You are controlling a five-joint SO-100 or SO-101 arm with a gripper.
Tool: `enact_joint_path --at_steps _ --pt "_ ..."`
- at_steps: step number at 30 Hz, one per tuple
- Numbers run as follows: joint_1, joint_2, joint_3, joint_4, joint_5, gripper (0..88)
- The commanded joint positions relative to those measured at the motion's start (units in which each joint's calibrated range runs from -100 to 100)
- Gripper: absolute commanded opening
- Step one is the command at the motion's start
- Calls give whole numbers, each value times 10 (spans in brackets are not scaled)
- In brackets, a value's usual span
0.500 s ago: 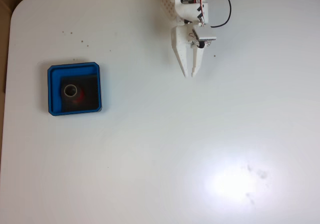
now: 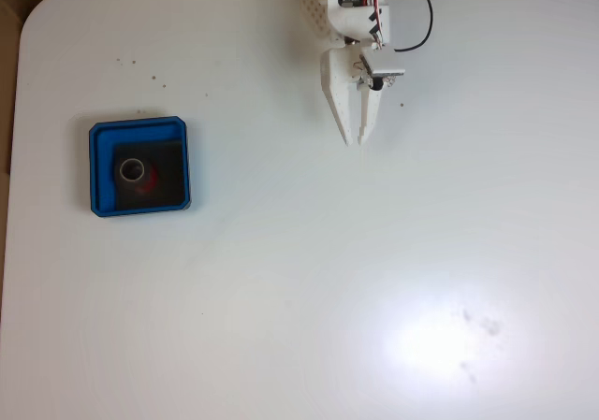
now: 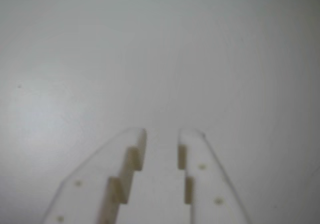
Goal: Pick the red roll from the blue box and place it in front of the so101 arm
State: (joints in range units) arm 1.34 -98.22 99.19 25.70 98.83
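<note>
In the fixed view the arm [image 2: 354,8] reaches in from the top edge of the white table [image 2: 309,280], its gripper [image 2: 358,141] pointing down the picture; the wrist view shows the fingers [image 3: 127,159] slightly parted with a narrow gap between the tips, gripping nothing, over bare table; the box [image 2: 101,139] lies well apart, to the left of the gripper and a little below its tips; the roll [image 2: 137,172] sits inside, upright on the black floor, left of centre.

Table [image 2: 281,280]: smooth white surface, glossy, carried a bright glare patch. Blue box [image 2: 101,169]: smooth plastic, floor matt black. Gripper [image 2: 359,139]: matt white plastic fingers [image 3: 210,184], stepped inner faces.
</note>
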Motion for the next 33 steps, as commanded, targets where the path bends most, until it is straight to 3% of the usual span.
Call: enact_joint_path --at_steps 1,6,20,33 --pt "2 1 8 -8 -1 7" --pt "24 1 7 -8 -2 7" --pt "260 1 7 -8 0 7" --pt "340 1 -22 -7 1 7"
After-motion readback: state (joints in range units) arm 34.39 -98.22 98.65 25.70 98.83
